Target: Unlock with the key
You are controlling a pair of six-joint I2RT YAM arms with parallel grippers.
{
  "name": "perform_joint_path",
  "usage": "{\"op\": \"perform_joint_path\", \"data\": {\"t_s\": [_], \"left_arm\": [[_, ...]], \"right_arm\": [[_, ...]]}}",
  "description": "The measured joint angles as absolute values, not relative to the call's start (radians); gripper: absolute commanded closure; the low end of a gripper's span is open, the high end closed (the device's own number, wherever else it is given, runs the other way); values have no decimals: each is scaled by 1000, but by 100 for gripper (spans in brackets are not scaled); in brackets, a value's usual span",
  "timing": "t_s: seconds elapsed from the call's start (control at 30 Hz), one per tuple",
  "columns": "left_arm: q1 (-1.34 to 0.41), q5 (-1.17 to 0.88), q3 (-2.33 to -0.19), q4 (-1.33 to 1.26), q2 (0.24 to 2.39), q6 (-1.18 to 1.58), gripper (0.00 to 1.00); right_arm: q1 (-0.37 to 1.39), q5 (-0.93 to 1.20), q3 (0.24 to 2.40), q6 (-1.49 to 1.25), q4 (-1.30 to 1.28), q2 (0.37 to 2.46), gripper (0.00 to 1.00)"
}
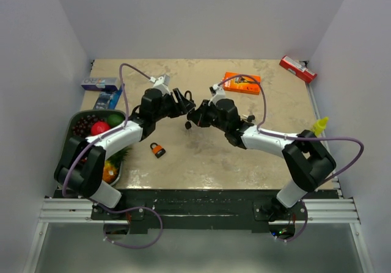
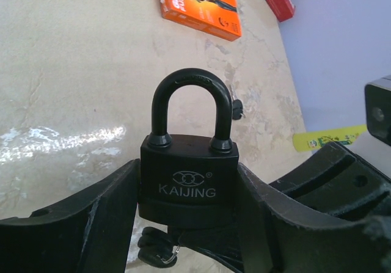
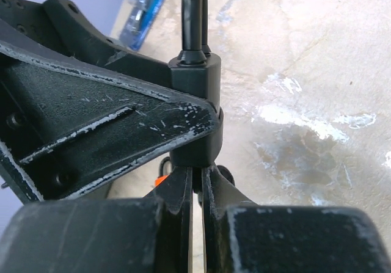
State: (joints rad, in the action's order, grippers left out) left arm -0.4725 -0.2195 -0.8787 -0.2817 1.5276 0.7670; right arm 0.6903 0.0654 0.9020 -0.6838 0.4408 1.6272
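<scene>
My left gripper (image 1: 185, 107) is shut on a black padlock (image 1: 191, 110) marked KAIJING and holds it above the table's middle. In the left wrist view the padlock (image 2: 188, 181) sits upright between my fingers (image 2: 98, 224), with both shackle legs seated in the body. My right gripper (image 1: 197, 119) is directly under the padlock (image 3: 195, 80), shut on the key (image 3: 197, 185), which is mostly hidden between the fingers at the lock's bottom. Spare keys (image 2: 153, 248) hang on a ring below the lock.
A small orange padlock (image 1: 158, 149) lies on the table in front of the left arm. An orange box (image 1: 242, 82) and a red box (image 1: 298, 69) lie at the back right, and a blue box (image 1: 101, 84) at the back left. A fruit bowl (image 1: 72, 148) stands on the left and a yellow bottle (image 1: 319, 125) on the right.
</scene>
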Motion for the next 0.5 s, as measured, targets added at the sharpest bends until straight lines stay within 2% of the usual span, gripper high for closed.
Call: {"op": "perform_joint_path", "data": {"t_s": [0.5], "left_arm": [[-481, -352, -879, -403, 1472, 783, 100]], "right_arm": [[603, 239, 812, -752, 530, 1480, 100]]}}
